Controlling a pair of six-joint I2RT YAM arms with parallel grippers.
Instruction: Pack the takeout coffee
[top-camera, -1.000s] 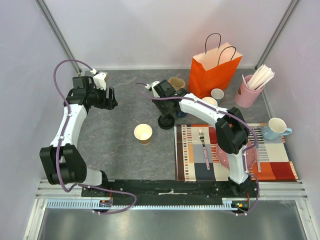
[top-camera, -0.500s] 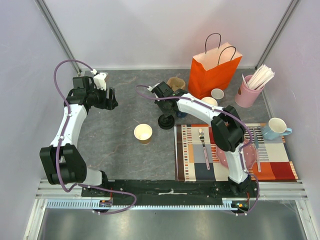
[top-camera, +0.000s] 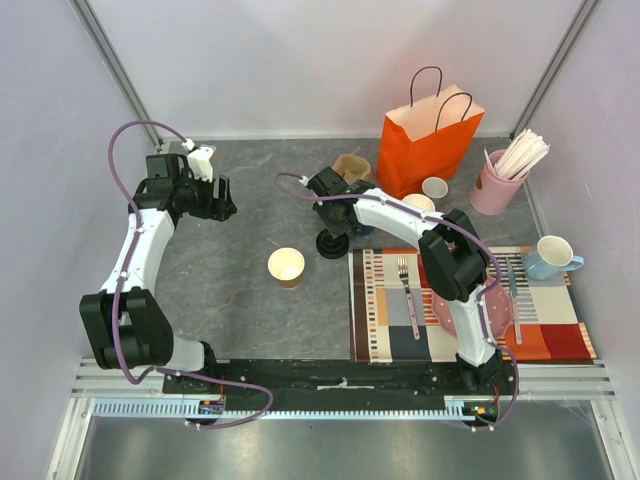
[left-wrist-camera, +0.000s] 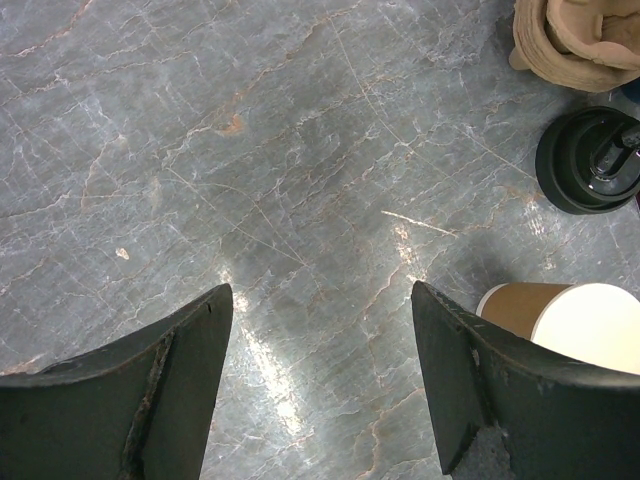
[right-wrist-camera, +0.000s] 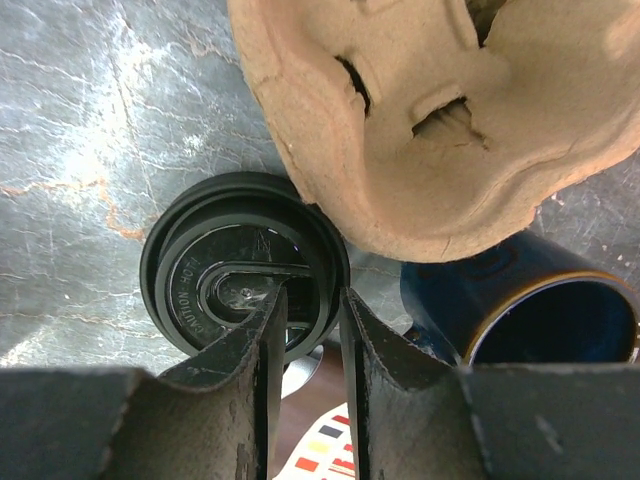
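Where the grey veined tabletop (top-camera: 250, 215) meets the far left corner of the striped placemat (top-camera: 380, 325), a round black plastic lid lies loose, with no cup under it.

- Right gripper (right-wrist-camera: 308, 295): directly over the lid, tips at its rim. The jaws are drawn almost together, with a slim slit between them. Whether they pinch any part of the lid cannot be told.
- Left gripper (left-wrist-camera: 320, 290): well apart, above bare tabletop. The jaws are spread wide and hold nothing.
- Lidless brown paper cup with a cream interior (top-camera: 286, 266): near the lid, on the side towards the arm bases.
- Tan moulded-pulp cup carrier (right-wrist-camera: 420, 120): just beside the lid.
- Dark blue mug (right-wrist-camera: 520, 320): also just beside the lid.
- Orange paper bag with black handles (top-camera: 430, 145): upright at the far edge.
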